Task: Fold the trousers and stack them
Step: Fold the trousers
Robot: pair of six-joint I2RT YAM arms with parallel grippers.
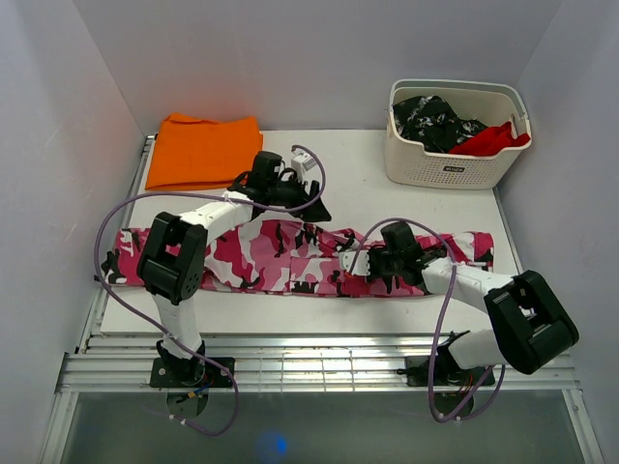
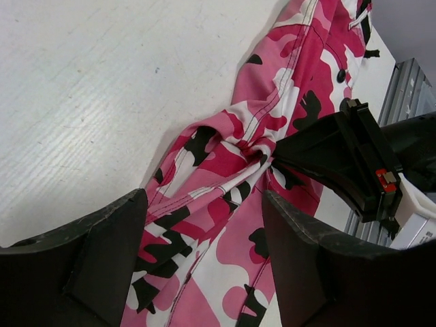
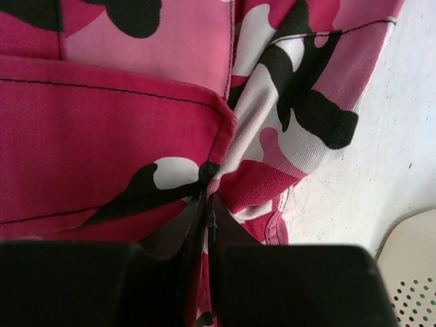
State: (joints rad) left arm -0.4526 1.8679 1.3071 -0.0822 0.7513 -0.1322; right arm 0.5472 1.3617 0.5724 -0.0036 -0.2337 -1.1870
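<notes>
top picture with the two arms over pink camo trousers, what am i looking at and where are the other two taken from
These are two robot arms bolted to the near edge of a table. The top picture looks down from above and behind them; the other two come from a camera on each wrist, showing that arm's own tool. Pink camouflage trousers lie stretched across the table, an orange cloth behind them, and a white basket of clothes at the far right. The right tool is shut, pinching a fold of the trousers. The left tool hangs open over them, holding nothing.
</notes>
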